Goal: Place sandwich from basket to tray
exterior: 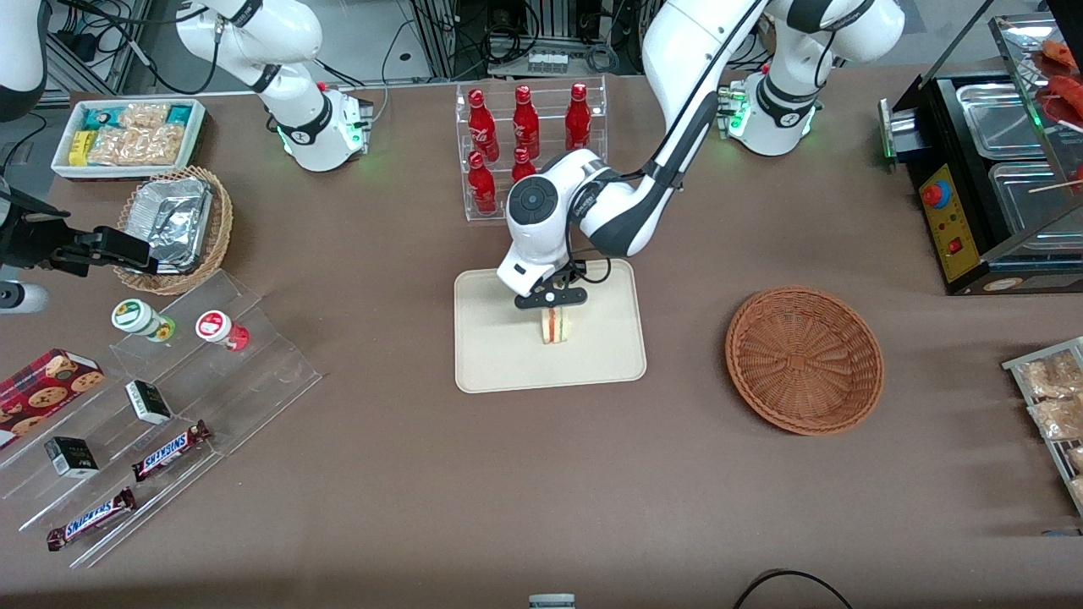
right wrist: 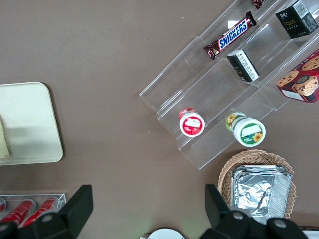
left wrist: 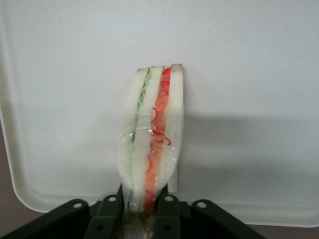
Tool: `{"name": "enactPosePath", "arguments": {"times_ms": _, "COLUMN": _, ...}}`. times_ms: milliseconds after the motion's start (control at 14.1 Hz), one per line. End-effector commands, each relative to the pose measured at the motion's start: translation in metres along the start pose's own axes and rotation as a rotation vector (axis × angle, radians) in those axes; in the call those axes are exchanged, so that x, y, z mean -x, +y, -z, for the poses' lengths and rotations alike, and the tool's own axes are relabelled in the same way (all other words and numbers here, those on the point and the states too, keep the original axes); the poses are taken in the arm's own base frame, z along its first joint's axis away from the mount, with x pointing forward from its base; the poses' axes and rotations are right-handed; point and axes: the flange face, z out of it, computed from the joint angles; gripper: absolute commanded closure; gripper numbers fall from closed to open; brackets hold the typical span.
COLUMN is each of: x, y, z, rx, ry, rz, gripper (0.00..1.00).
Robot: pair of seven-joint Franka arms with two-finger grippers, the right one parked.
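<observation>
- I see my gripper (exterior: 554, 306) over the tray (exterior: 491, 364), jaws closed on the sandwich (exterior: 554, 325)
- Sandwich stands upright above the tray's middle
- Basket (exterior: 804, 359) lies toward the working arm's end

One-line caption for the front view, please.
Left arm's gripper holds the sandwich upright over the tray; the basket sits empty.
</observation>
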Motion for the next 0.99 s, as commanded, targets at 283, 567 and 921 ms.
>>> {"name": "enactPosePath", "arguments": {"times_ms": 283, "x": -0.007, "y": -0.001, "z": 0.038, "rx": 0.013, "ry": 0.016, "rz": 0.029, "gripper": 0.00}}
{"name": "enactPosePath", "arguments": {"times_ms": 567, "x": -0.035, "y": -0.043, "z": 0.112, "rx": 0.006, "ry": 0.056, "rz": 0.092, "gripper": 0.00}}
{"name": "enactPosePath", "arguments": {"times_ms": 921, "x": -0.079, "y": -0.141, "z": 0.215, "rx": 0.014, "ry": 0.080, "rz": 0.221, "gripper": 0.00}}
